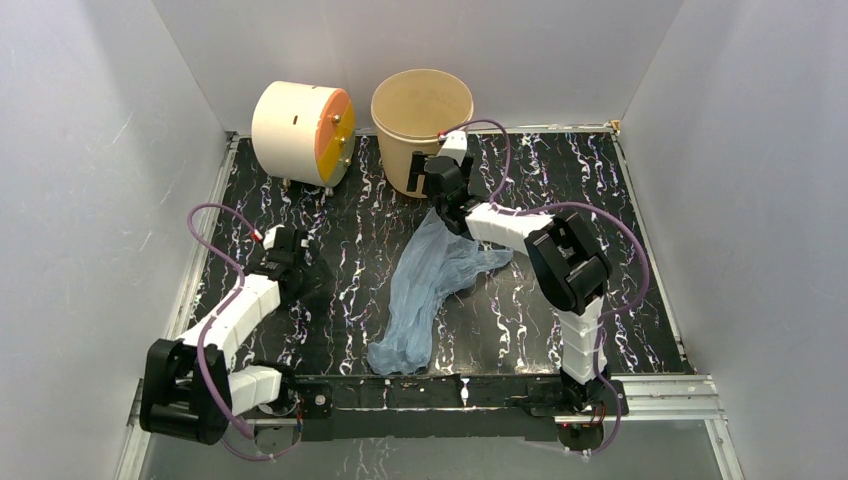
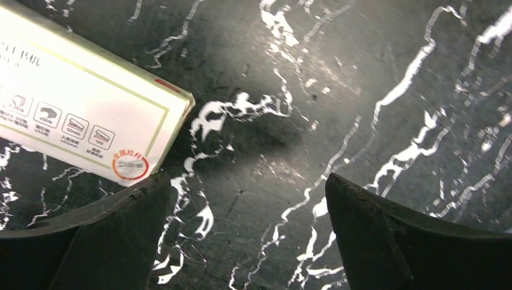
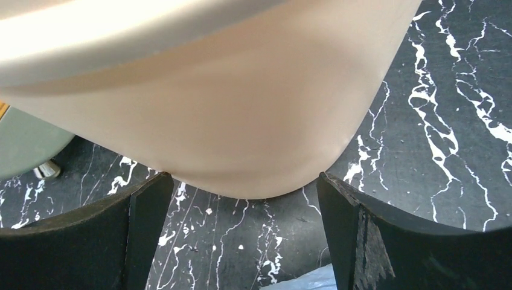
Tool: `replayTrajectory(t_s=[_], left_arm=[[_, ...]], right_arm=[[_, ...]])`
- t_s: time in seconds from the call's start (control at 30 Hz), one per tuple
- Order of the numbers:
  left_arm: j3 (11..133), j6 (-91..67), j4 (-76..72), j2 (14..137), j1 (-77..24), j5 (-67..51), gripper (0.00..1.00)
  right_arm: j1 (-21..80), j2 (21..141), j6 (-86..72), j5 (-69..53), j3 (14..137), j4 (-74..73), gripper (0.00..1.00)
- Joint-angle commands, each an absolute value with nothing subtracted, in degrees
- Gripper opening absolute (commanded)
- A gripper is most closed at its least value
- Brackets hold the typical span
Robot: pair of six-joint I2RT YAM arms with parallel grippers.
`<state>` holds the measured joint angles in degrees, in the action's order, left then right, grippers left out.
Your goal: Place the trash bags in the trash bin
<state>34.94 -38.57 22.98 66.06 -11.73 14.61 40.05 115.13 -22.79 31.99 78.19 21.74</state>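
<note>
— Right gripper (image 3: 244, 187) jaws gape empty, close to the trash bin (image 3: 211, 121) wall.
— Overhead, the trash bag (image 1: 430, 280) lies crumpled just before it. Only the left gripper (image 2: 247, 181), also released, sees a white box (image 2: 78, 115).

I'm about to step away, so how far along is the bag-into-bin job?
Done: nothing yet; the trash bag lies crumpled on the table, outside the upright trash bin. In hand: nothing; the right gripper is open by the bin's wall, the left gripper open over the table. Left: grasp the bag, lift it, drop it in.
</note>
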Motion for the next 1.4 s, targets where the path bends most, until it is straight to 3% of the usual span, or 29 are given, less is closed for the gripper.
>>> replayTrajectory(t_s=[0.0,0.27,0.5,0.6,0.87,1.37], left_arm=[[35.49,-37.37,22.09,68.16,-8.15,17.77,0.97],[38.8,-34.68,20.81,72.2,-3.43,16.08,0.97],[33.04,-33.54,14.7,62.65,-3.43,-3.23,0.96],[32.46,-33.64,16.24,59.14,-3.43,-4.82,0.96],[32.54,-33.85,19.23,55.53,-3.43,-3.94,0.96],[31.45,-34.69,18.75,47.96,-3.44,0.97,0.96]], right_arm=[[39.14,112.46,-21.58,32.18,81.43,17.87,0.99],[39.19,96.12,-1.59,4.75,66.59,13.28,0.99],[39.24,83.18,22.81,-26.47,56.99,5.64,0.97],[39.84,83.07,32.68,-36.99,57.41,-2.09,0.96],[45.76,93.69,52.91,-40.57,70.17,-31.02,0.93],[55.13,99.75,57.57,-43.74,75.11,-35.73,0.96]])
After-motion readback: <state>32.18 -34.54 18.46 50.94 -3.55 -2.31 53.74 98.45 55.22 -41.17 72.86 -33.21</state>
